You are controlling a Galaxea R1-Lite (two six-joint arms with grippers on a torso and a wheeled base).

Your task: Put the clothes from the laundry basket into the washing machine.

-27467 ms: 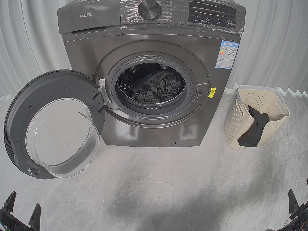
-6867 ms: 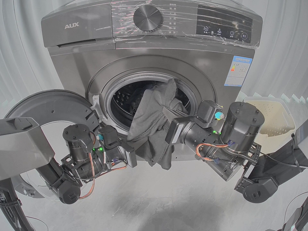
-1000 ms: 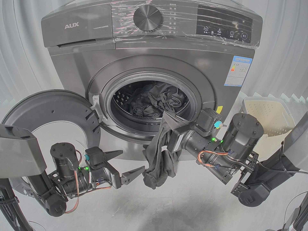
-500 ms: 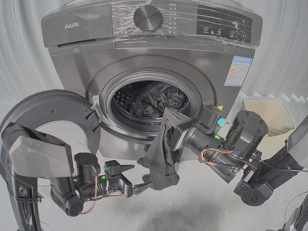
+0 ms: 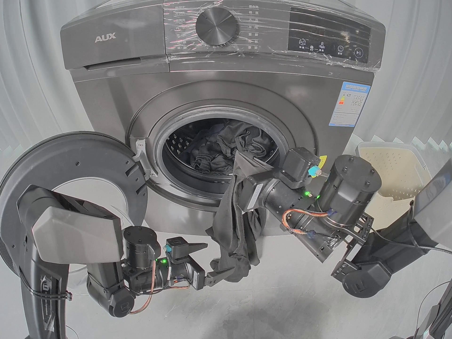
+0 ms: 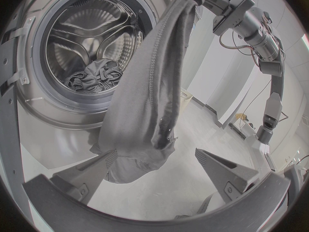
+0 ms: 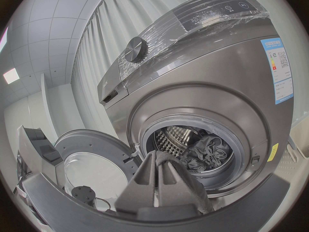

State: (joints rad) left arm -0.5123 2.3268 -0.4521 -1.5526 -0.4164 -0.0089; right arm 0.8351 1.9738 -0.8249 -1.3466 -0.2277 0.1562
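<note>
The dark garment [image 5: 233, 222] hangs just outside the washing machine [image 5: 117, 95], in front of the lower rim of its round opening [image 5: 188, 184]; its long axis runs almost straight up and down. Its top is pinched in the right gripper [image 5: 241, 177] and its bottom end hangs well above the floor. The left gripper [image 5: 214, 260] sits low, about level with and to the left of that bottom end with its fingers spread, so it is the nearer one to the loose part. The coming move likely means closing on the hem and lifting it toward the opening. The left wrist view shows the hem lying between the spread fingers [image 6: 96, 171], at or against one of them; whether it touches I cannot tell. The right wrist view shows the right gripper [image 7: 157, 160] pressed together on a fold of cloth, with a heap of clothes [image 7: 206, 152] already in the drum. The head view adds the laundry basket [image 5: 400, 165] beside the machine, and the open door [image 5: 70, 161].
</note>
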